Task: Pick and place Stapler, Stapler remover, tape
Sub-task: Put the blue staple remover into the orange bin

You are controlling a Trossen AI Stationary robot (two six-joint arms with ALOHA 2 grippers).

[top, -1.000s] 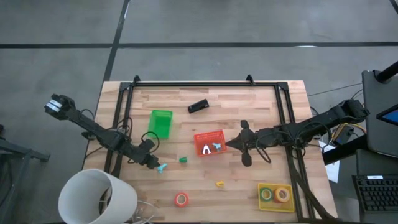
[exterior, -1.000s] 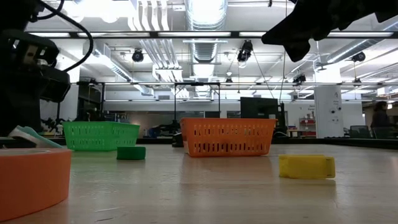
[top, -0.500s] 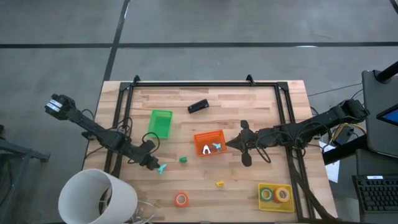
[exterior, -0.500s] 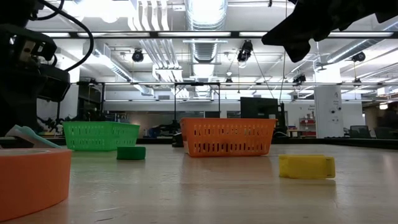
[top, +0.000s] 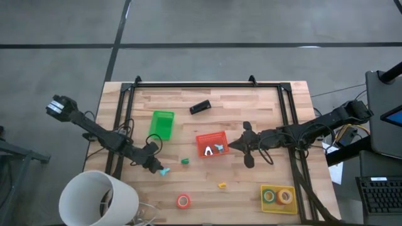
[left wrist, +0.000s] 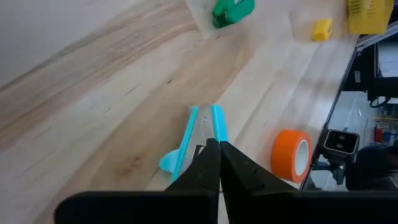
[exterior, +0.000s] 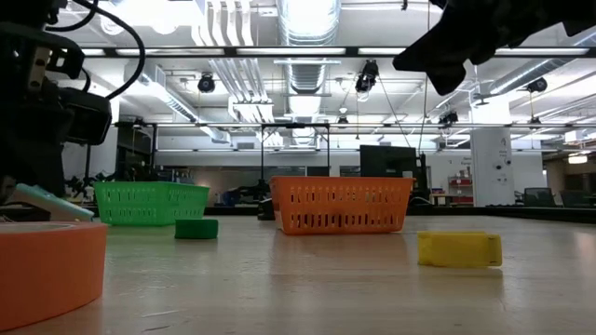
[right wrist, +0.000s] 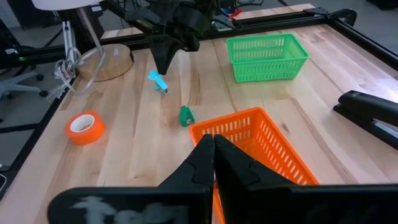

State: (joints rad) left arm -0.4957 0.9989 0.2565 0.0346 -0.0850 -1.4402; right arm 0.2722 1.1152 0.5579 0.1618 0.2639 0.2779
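My left gripper (top: 156, 166) is shut on a light-blue stapler remover (left wrist: 200, 134) near the table's near-left part; the right wrist view shows the same stapler remover (right wrist: 158, 81). My right gripper (right wrist: 213, 140) is shut and empty, raised beside the right wall of the orange bin (top: 210, 144). That bin holds a white remover (top: 208, 151) and a bluish one (top: 219, 147). The black stapler (top: 200, 107) lies flat toward the far edge. An orange tape roll (top: 183, 201) lies flat near the near edge. Two more tape rolls (top: 277, 196) lie in the yellow bin (top: 264, 206). My left gripper has the stapler remover by its middle (left wrist: 205, 127), between the two blue side pieces, at the fingers' free ends. The fingers slant down on it from the table's left. The fingertips (left wrist: 208, 152) hide the exact spot. In the low view the remover (exterior: 51, 202) sits tilted.
A green bin (top: 162, 124) stands left of the stapler. A small green piece (top: 185, 161) and a small yellow piece (top: 222, 185) lie on the wood between the bins. A lamp with a round white shade stands at the near-left corner. A black frame (top: 207, 85) borders the table.
In the low view my left arm's wrist has risen a little, and the far-left end of the stapler remover has come up slightly with it. My right arm has kept still.
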